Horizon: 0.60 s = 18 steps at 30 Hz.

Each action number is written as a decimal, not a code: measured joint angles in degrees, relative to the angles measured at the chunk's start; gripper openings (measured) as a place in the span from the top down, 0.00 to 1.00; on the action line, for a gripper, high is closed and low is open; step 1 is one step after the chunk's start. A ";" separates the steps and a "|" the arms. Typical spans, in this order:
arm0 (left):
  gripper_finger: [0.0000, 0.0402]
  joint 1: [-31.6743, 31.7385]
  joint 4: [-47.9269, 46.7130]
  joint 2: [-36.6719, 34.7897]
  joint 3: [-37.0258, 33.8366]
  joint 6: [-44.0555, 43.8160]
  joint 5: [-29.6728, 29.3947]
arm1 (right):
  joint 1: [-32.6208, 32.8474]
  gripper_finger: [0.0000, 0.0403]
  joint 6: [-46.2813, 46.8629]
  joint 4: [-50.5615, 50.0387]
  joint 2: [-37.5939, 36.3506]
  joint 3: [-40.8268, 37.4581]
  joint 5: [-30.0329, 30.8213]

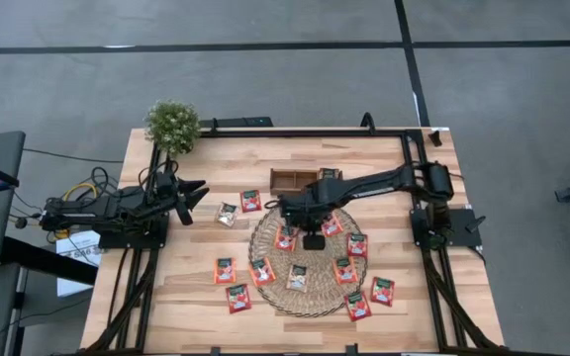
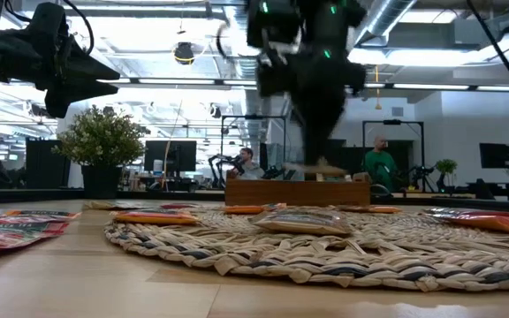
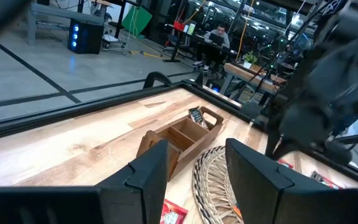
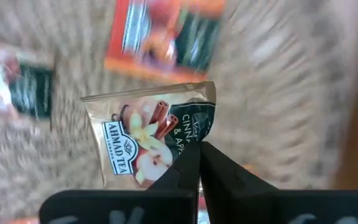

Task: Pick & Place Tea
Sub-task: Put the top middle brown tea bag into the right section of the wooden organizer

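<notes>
Looking straight down first, you're seeing the right gripper (image 1: pixel 313 240) hanging over the round woven mat (image 1: pixel 310 293), its arm reaching in from the right edge of the wooden table (image 1: pixel 196 302). The tea sachets (image 1: pixel 225 270) are lying scattered: several on the mat, others on bare wood left of it and at its lower right, one silvery sachet (image 1: pixel 227 214) toward the left arm. The small wooden tray (image 1: pixel 293 179) is sitting just beyond the mat, a potted plant (image 1: pixel 172 124) at the far left corner. Your left gripper (image 1: pixel 192 195) is waiting at the left side, fingers parted, holding nothing.

Dropping to table height, you're looking across the mat (image 2: pixel 325 252) at a sachet (image 2: pixel 300 222) lying on it, the tray (image 2: pixel 297 192) behind it and the right arm coming down above the tray, too blurred to read its fingertips. People are sitting in the room beyond.

From the left wrist, you're seeing its own two fingers (image 3: pixel 146 177) standing apart, the tray (image 3: pixel 182 134) and the mat's edge (image 3: pixel 213 180) ahead.

From the right wrist, the right gripper (image 4: pixel 199 163) is pinched shut, tips touching, on the edge of a pale cinnamon-and-apple sachet (image 4: pixel 145 140), above the weave; an orange sachet (image 4: pixel 166 37) is lying on the mat beyond.
</notes>
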 joint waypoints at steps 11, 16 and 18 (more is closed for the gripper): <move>0.62 0.00 0.44 0.00 -0.01 -0.02 0.02 | 0.91 1.00 5.13 -12.08 -8.03 2.51 36.71; 0.62 0.00 0.44 0.00 -0.01 -0.02 0.02 | -0.57 1.00 9.85 -10.95 -8.56 -3.11 42.26; 0.62 0.02 0.46 0.00 0.00 -0.02 0.00 | -1.02 1.00 11.61 -10.56 -8.56 -6.06 45.05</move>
